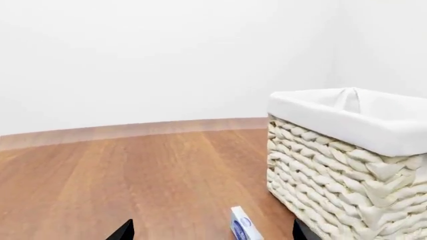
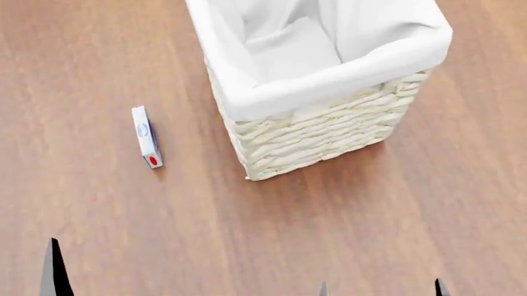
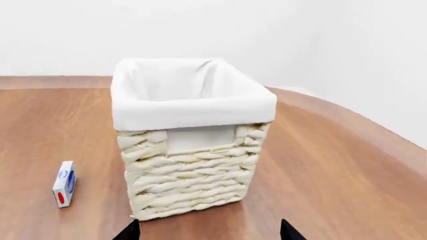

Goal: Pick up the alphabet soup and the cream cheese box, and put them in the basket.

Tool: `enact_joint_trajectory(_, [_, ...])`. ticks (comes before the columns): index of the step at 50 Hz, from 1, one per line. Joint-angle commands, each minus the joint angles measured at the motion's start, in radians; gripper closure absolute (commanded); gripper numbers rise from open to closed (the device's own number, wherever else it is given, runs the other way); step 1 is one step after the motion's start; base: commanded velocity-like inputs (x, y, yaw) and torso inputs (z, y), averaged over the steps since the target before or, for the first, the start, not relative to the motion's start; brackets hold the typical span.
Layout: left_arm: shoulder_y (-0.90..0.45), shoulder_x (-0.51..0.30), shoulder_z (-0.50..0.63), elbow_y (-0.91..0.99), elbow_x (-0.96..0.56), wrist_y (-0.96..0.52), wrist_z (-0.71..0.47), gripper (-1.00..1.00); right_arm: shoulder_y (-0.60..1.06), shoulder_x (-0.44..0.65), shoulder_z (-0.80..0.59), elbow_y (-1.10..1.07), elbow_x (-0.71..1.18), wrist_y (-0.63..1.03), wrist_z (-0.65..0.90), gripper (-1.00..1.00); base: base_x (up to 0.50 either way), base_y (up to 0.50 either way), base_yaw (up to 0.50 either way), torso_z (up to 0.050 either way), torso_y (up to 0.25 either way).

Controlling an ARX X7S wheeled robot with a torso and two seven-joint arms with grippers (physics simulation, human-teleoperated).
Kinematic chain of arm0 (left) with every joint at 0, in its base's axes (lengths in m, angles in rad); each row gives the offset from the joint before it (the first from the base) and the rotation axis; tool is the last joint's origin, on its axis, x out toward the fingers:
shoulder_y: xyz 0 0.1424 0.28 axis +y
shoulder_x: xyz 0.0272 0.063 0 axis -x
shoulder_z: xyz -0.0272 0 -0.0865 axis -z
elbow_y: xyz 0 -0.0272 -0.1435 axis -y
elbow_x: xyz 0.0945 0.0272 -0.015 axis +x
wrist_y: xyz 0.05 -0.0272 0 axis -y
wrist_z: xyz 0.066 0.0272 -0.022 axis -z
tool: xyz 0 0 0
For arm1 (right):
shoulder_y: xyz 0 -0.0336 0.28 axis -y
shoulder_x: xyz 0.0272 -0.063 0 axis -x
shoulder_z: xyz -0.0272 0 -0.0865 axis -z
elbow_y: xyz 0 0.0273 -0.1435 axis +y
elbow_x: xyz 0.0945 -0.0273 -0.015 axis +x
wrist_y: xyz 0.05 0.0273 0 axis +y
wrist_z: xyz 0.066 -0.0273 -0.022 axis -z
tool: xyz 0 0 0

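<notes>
The basket [image 2: 321,132] stands upright on the wooden surface, and only its white liner shows inside. The cream cheese box [image 2: 147,137] stands on its thin edge to the basket's left, apart from it. The alphabet soup is out of view. My left gripper [image 1: 212,233] is open and low over the wood, with the cream cheese box [image 1: 245,226] just ahead between its fingertips and the basket [image 1: 347,190] beside it. My right gripper [image 3: 210,233] is open and empty in front of the basket [image 3: 193,170], with the cream cheese box [image 3: 64,183] off to one side.
Brown wood runs all round the basket. A white wall [image 1: 167,60] rises behind the curved far edge of the wood [image 1: 133,129]. In the head view only the dark fingertips [image 2: 54,274] of my grippers show at the bottom edge.
</notes>
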Motion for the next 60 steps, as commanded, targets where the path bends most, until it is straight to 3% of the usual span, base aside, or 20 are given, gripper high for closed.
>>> enact_joint_trajectory(1, [-0.007,0.003,0.012,-0.037,0.003,0.015,0.002,-1.00,0.039,0.189,-0.151,0.001,0.238,-0.058,0.198,-1.00,0.00,0.00,0.00,0.000,0.000])
enact_joint_trajectory(21, [-0.002,-0.003,0.019,-0.035,0.000,0.021,-0.004,-1.00,-0.078,0.212,-0.149,0.067,0.284,-0.162,0.206,-1.00,0.00,0.00,0.00,0.000,0.000])
enact_joint_trajectory(60, [-0.013,-0.009,0.033,-0.057,-0.001,0.026,-0.015,-1.00,-0.089,0.202,-0.160,0.162,0.381,-0.162,0.194,-1.00,0.00,0.00,0.00,0.000,0.000])
